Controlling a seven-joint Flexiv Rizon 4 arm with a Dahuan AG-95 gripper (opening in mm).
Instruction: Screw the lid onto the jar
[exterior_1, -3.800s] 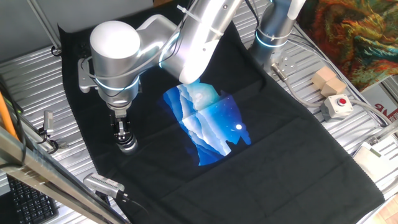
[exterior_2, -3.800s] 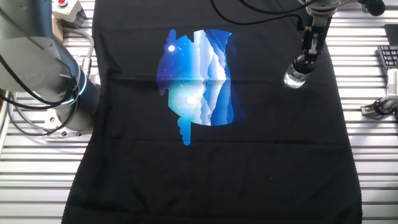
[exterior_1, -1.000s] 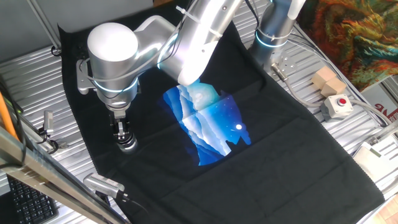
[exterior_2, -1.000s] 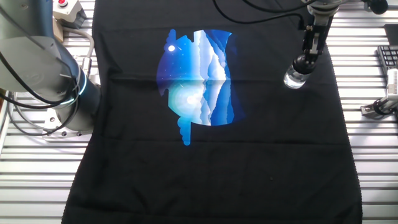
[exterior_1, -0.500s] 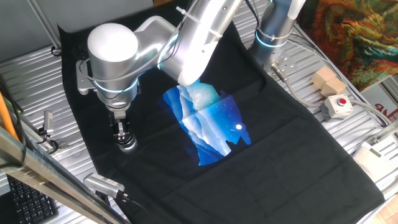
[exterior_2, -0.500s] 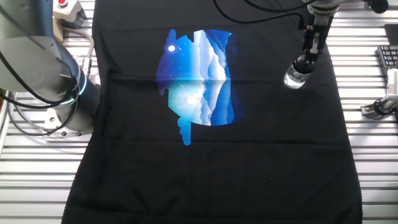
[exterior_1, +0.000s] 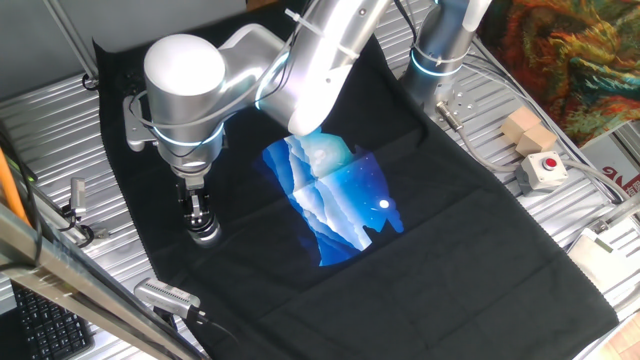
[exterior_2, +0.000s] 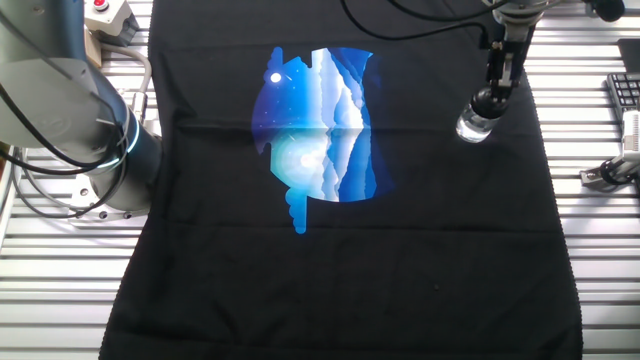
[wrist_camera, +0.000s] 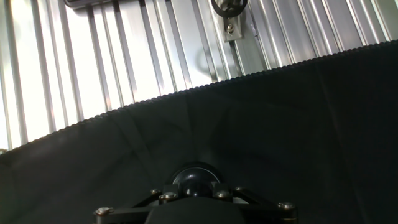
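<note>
Gripper (exterior_2: 488, 100) points straight down over the jar (exterior_2: 474, 126), which stands on the black cloth (exterior_2: 420, 250) near its right edge in the other fixed view. Jaws look closed narrowly on the lid (wrist_camera: 194, 178), pressed on the jar's mouth; upright stance likely keeps the threads aligned for turning. Jar: clear, shiny glass, squat and round. Lid: dark, round, smooth. Cloth: matte, with a blue printed patch (exterior_2: 315, 120) at centre, on a ribbed metal table (wrist_camera: 93, 56).
</note>
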